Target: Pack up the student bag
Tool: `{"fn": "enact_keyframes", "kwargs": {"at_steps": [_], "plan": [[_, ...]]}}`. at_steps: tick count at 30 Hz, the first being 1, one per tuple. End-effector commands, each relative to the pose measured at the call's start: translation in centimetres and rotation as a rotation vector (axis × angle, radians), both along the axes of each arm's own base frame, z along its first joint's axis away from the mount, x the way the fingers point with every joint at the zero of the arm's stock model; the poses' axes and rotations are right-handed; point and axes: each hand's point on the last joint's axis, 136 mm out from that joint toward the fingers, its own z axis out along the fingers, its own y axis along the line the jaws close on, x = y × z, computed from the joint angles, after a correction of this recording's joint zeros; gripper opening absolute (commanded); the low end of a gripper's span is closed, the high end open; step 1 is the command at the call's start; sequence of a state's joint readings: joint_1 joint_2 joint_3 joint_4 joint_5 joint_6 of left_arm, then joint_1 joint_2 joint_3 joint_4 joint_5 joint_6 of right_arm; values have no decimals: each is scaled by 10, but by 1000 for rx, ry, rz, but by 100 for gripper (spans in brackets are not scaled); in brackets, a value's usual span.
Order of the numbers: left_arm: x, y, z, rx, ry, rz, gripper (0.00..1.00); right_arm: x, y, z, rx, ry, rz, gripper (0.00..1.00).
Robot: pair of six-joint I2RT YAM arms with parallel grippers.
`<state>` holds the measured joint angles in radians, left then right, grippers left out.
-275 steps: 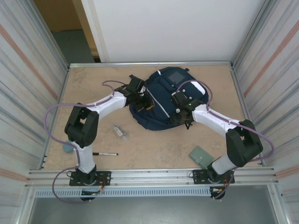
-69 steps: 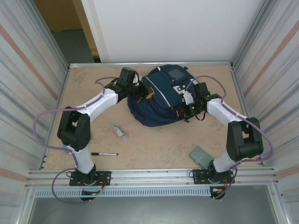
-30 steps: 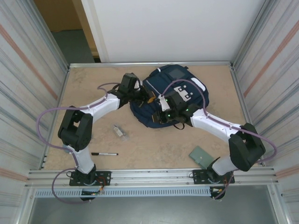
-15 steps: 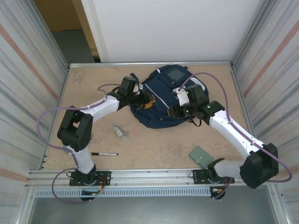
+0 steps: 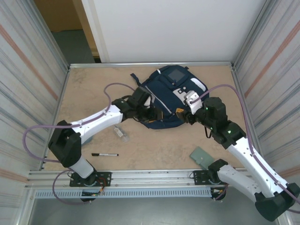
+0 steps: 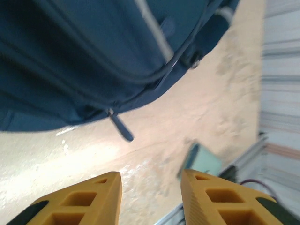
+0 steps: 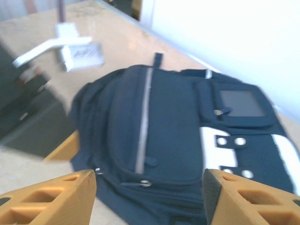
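The student bag (image 5: pixel 169 96) lies on the table (image 5: pixel 93 91) in the upper middle of the overhead frame, where it was a moment ago. Both grippers have come off it: the left gripper (image 5: pixel 156 114) hangs at its near edge, fingers parted and empty; the right gripper (image 5: pixel 182 113) sits by its lower right corner, fingers wide, holding nothing. Any print on its white patch (image 5: pixel 181 92) is too small to read

The navy-blue fabric backpack (image 5: pixel 169 93) lay at the far middle of the tan board table (image 5: pixel 93 86). Before its left side lay a small grey oblong piece (image 5: pixel 120 131), with a thin black marker pen (image 5: pixel 105 154) nearer still. A flat green card (image 5: pixel 202 157) lay front right.
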<state>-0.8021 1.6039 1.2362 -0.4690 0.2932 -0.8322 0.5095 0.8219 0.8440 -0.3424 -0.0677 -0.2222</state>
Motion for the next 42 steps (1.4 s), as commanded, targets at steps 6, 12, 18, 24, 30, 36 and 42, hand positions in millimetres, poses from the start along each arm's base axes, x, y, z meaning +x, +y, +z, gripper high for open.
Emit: {"fn": "enact_keyframes", "kwargs": {"at_steps": [6, 12, 18, 24, 30, 36, 42], "plan": [[19, 14, -19, 263, -114, 104, 43, 6, -18, -3, 25, 2, -80, 61], [17, -13, -28, 282, -125, 57, 45, 5, -19, -10, 28, 22, -81, 62], [16, -21, -39, 381, -130, 55, 45, 5, -13, -17, 39, 54, -59, 62], [15, -20, -53, 424, -106, 66, 42, 4, -11, -19, 34, 70, -46, 62], [18, -22, -64, 473, -123, 83, 39, 4, -6, -18, 45, 79, -18, 61], [29, -21, -68, 515, -174, 80, 23, 5, -2, -20, 58, 110, -6, 60], [30, -24, -49, 493, -249, -24, 0, 16, -12, -22, 314, 331, -269, 62]]}}
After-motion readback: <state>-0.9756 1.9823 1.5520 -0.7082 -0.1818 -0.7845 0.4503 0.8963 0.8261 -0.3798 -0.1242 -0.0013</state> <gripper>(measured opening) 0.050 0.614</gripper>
